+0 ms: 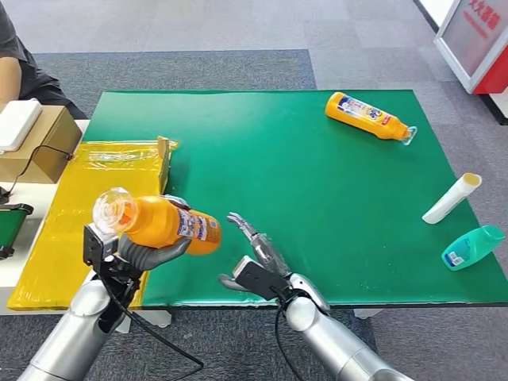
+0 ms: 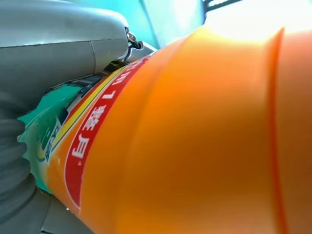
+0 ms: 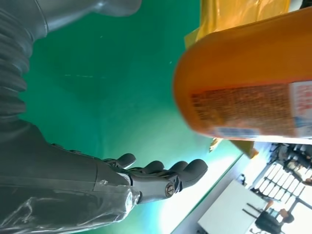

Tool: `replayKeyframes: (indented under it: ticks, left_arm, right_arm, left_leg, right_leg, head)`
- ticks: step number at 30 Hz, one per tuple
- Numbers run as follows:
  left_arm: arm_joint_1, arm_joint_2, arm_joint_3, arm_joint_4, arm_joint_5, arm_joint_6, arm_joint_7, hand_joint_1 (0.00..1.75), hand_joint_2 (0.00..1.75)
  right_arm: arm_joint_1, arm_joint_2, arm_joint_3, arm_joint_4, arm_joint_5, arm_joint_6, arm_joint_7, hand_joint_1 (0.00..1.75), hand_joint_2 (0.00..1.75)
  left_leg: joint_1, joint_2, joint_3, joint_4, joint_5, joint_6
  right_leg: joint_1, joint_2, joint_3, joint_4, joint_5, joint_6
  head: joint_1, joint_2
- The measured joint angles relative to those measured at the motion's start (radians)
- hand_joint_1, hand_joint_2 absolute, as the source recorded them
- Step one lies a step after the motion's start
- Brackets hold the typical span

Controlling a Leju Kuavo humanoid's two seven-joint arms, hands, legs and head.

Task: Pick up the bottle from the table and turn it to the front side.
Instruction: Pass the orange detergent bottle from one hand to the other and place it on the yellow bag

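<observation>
My left hand (image 1: 140,254) is wrapped around the orange plastic bottle with the clear cap and printed label (image 1: 159,222), holding it on its side, lifted off the green table mat (image 1: 287,159) near the front left corner, cap end toward me and base pointing out over the mat. So the pick-up is done. From my left wrist the red and yellow label band lies partly against my palm, and from my right wrist I see fine print near the base, so I judge the front face is not yet squarely presented; the turning is left. My right hand (image 1: 255,258) holds nothing, fingers spread, just beside the bottle's base without touching. A second orange bottle (image 1: 368,117) lies at the far side.
</observation>
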Motion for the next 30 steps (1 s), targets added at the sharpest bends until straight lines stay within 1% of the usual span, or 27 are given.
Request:
replayKeyframes:
  ticks: [2,4,6,7,9,12,14,17,20,23,27,30]
  left_arm:
    - [0.003,0.023,0.004,-0.036,-0.117,0.071,0.007,1.75,1.75]
    - [0.004,0.061,0.016,-0.082,-0.244,0.133,0.035,1.75,1.75]
    - [0.002,0.110,0.037,-0.127,-0.348,0.149,0.086,1.75,1.75]
    - [-0.002,0.141,0.048,-0.148,-0.402,0.136,0.124,1.75,1.75]
    - [-0.014,0.216,0.064,-0.180,-0.518,0.077,0.223,1.75,1.75]
    - [-0.045,0.324,0.077,-0.195,-0.630,-0.016,0.342,1.75,1.75]
    - [-0.070,0.374,0.080,-0.188,-0.697,-0.053,0.397,1.75,1.75]
    - [-0.098,0.416,0.074,-0.158,-0.779,-0.069,0.445,1.75,1.75]
    - [-0.116,0.427,0.063,-0.096,-0.858,-0.059,0.459,1.75,1.75]
    - [-0.125,0.415,0.046,-0.012,-0.949,-0.004,0.443,1.75,1.75]
    - [-0.143,0.364,0.016,0.115,-1.065,0.090,0.408,1.75,1.75]
    - [-0.155,0.311,0.000,0.201,-1.125,0.143,0.379,1.75,1.75]
  right_arm:
    - [0.010,-0.008,-0.022,-0.001,-0.013,-0.023,0.009,0.00,1.75]
    - [0.030,-0.022,-0.061,-0.006,-0.027,-0.044,0.014,0.00,1.75]
    - [0.057,-0.040,-0.113,-0.020,-0.034,-0.053,0.015,0.00,1.75]
    - [0.074,-0.049,-0.141,-0.032,-0.035,-0.054,0.015,0.00,1.75]
    - [0.112,-0.063,-0.201,-0.064,-0.032,-0.051,0.015,0.00,1.75]
    - [0.170,-0.075,-0.290,-0.117,-0.023,-0.039,0.015,0.00,1.75]
    - [0.198,-0.079,-0.340,-0.150,-0.016,-0.027,0.022,0.00,1.75]
    - [0.223,-0.079,-0.387,-0.191,-0.011,-0.006,0.036,0.00,1.75]
    - [0.235,-0.078,-0.415,-0.211,-0.011,0.015,0.042,0.00,1.75]
    - [0.242,-0.073,-0.426,-0.215,-0.011,0.030,0.042,0.00,1.75]
    - [0.239,-0.062,-0.428,-0.215,-0.011,0.046,0.040,0.00,1.75]
    - [0.234,-0.054,-0.427,-0.214,-0.011,0.057,0.041,0.00,1.75]
  left_leg:
    - [0.000,0.000,0.000,0.000,0.000,0.000]
    - [0.000,0.000,0.000,0.000,0.000,0.000]
    - [0.000,0.000,0.000,0.000,0.000,0.000]
    - [0.000,0.000,0.000,0.000,0.000,0.000]
    - [0.000,0.000,0.000,0.000,0.000,0.000]
    - [0.001,0.001,0.000,0.000,0.000,-0.001]
    - [0.001,0.001,0.000,0.000,0.000,-0.001]
    - [0.001,0.001,0.000,0.000,0.000,-0.001]
    - [0.001,0.001,0.000,0.000,0.000,-0.001]
    - [0.001,0.001,0.000,0.000,0.000,-0.001]
    - [0.001,0.001,0.000,0.000,0.000,-0.001]
    - [0.000,0.001,0.000,0.000,0.000,-0.001]
  right_leg:
    - [0.000,0.000,0.000,0.000,0.000,0.000]
    - [0.000,0.000,0.000,0.000,0.000,0.000]
    - [0.000,0.000,0.000,0.000,0.000,0.000]
    - [0.000,0.000,0.000,0.000,0.000,0.000]
    - [0.001,0.000,0.000,0.000,0.000,0.000]
    - [0.001,0.001,-0.001,0.000,0.000,-0.001]
    - [0.001,0.001,-0.001,0.000,0.000,-0.001]
    - [0.001,0.001,-0.001,0.000,0.000,-0.001]
    - [0.001,0.001,-0.001,0.000,0.000,-0.001]
    - [0.001,0.001,-0.001,0.000,0.000,-0.001]
    - [0.001,0.001,-0.001,0.000,0.000,-0.001]
    - [0.001,0.001,-0.001,0.000,0.001,-0.001]
  head:
    - [0.000,0.000]
    - [0.000,0.000]
    - [0.000,0.000]
    - [0.000,0.000]
    - [0.000,0.000]
    - [0.000,0.000]
    - [0.000,0.000]
    - [0.000,0.000]
    - [0.000,0.000]
    - [0.000,0.000]
    - [0.000,0.000]
    - [0.000,0.000]
